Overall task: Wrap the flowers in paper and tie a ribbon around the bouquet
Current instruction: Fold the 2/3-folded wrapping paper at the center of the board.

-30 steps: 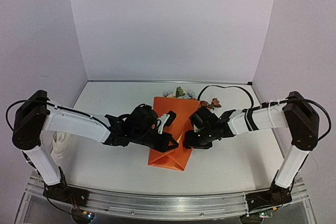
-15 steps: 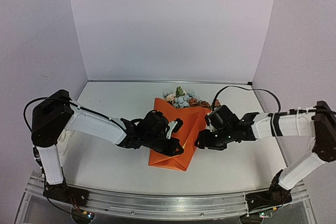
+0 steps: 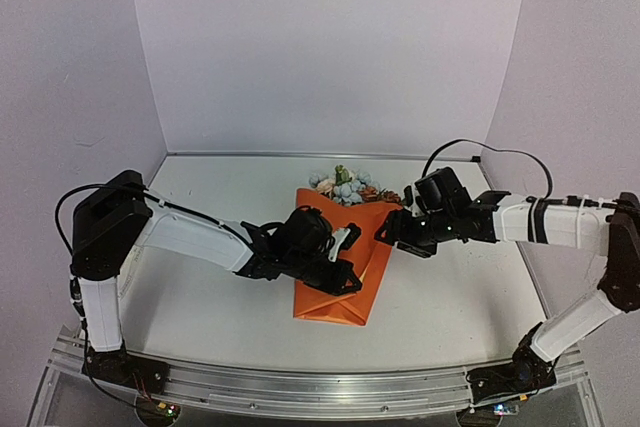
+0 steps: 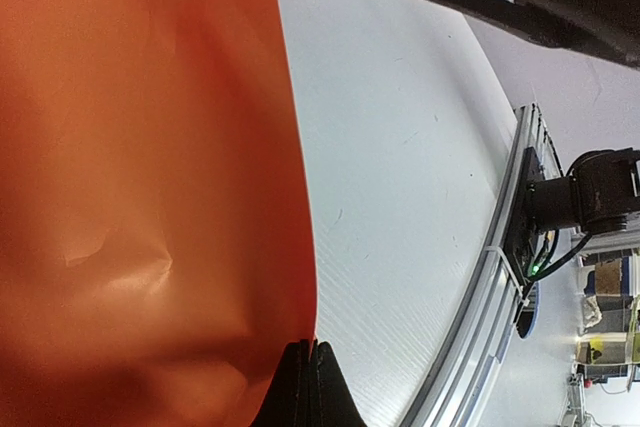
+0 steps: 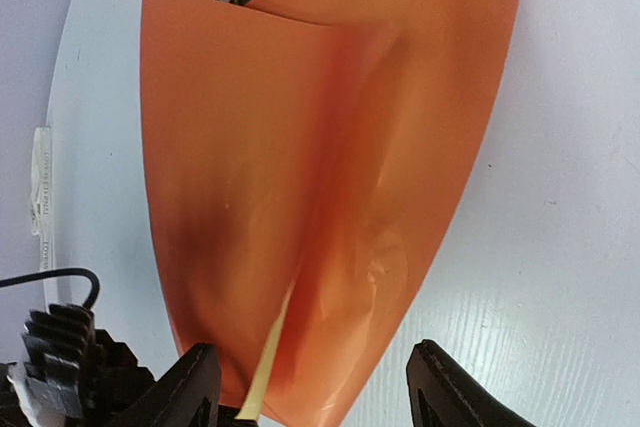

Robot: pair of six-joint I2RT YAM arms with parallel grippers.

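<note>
My right gripper backs off the paper, jaws spreading; left gripper pinches its edge, so the wrap holds.

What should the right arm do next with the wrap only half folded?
Probably move the right gripper onto the right flap of the paper and press it flatter. That gripper hangs open beside that edge, holding nothing, while the left gripper is shut on the paper's edge. The overlap gapes, showing yellow inside, so the cone around the flowers looks too loose for tying.
</note>
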